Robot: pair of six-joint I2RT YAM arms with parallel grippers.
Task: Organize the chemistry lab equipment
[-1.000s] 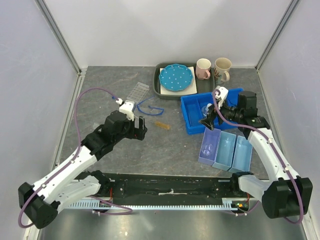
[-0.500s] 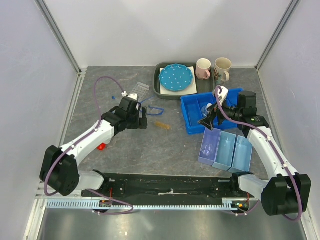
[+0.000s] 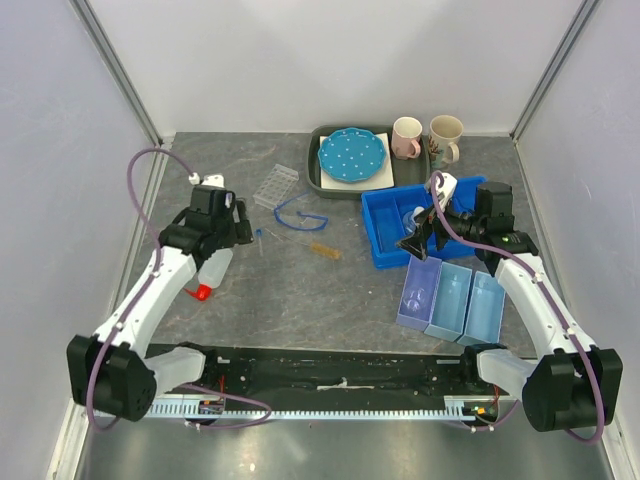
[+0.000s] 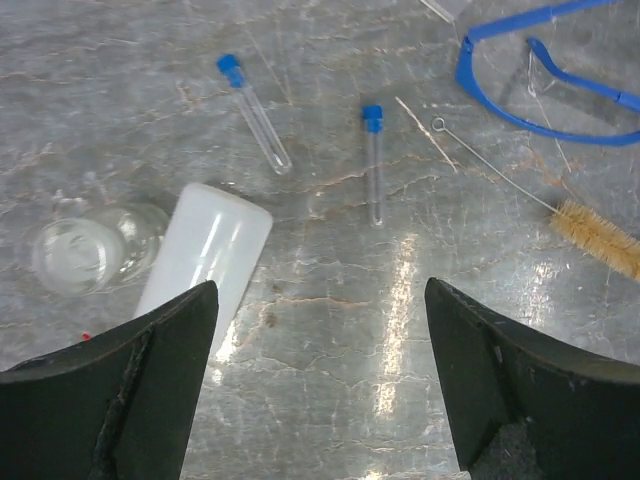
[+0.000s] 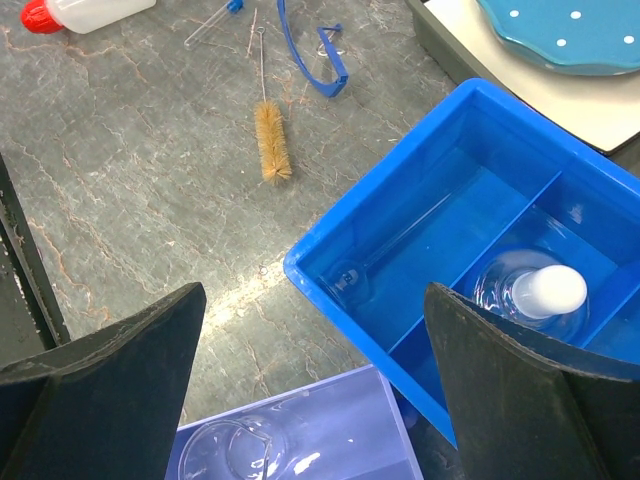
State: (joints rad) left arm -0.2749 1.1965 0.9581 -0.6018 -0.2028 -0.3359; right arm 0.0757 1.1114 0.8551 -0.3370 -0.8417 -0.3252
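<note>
My left gripper (image 3: 232, 232) (image 4: 320, 292) hangs open over bare table, holding nothing. Just beyond its left finger lies a white bottle (image 4: 205, 258) (image 3: 213, 270) on its side, its red cap (image 3: 203, 292) pointing toward me. A small clear glass dish (image 4: 92, 246) rests beside it. Two blue-capped tubes (image 4: 254, 112) (image 4: 373, 165) and a thin rod (image 4: 425, 133) lie farther out. A tan-bristled tube brush (image 4: 598, 238) (image 5: 271, 140) lies to the right. The clear tube rack (image 3: 276, 186) sits behind. My right gripper (image 3: 418, 243) (image 5: 315, 300) is open above the blue bin's (image 5: 330, 262) near corner.
The blue bin holds a stoppered flask (image 5: 535, 293). A lavender bin (image 5: 350, 410) holds a clear beaker (image 5: 225, 450), with two light blue bins (image 3: 470, 303) beside it. A blue curved frame (image 3: 300, 215) lies mid-table. A dark tray (image 3: 316, 172) carries the dotted plate (image 3: 351, 155); two mugs (image 3: 406, 137) (image 3: 446, 138) stand to the right of the plate.
The left arm has swung left and back from the table's middle to above the bottle and tubes, and its jaws have narrowed slightly. The right arm has not moved.
</note>
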